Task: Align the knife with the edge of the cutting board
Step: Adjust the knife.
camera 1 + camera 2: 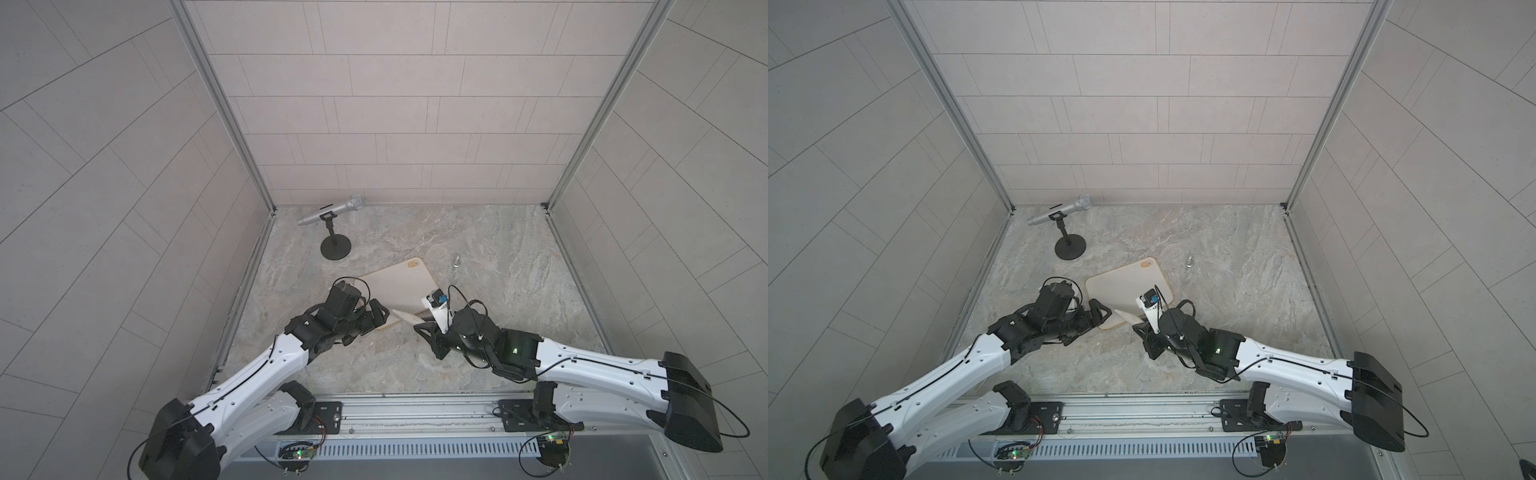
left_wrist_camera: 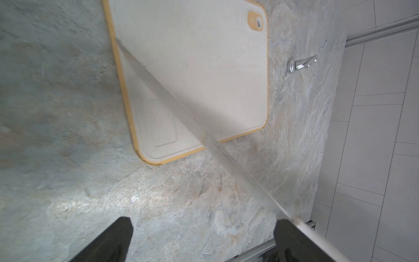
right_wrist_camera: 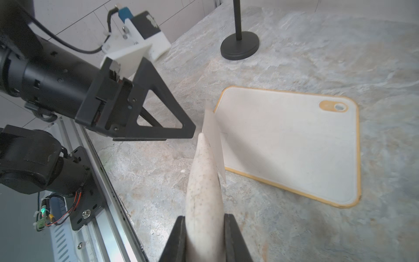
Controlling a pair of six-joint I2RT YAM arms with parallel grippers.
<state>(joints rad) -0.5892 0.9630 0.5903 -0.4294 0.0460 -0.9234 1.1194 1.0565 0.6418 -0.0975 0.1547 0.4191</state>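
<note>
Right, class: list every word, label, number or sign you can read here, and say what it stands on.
Nothing here is readable.
Embossed mark on the cutting board: too faint to read.
White print on the left arm's wrist camera: too blurred to read.
</note>
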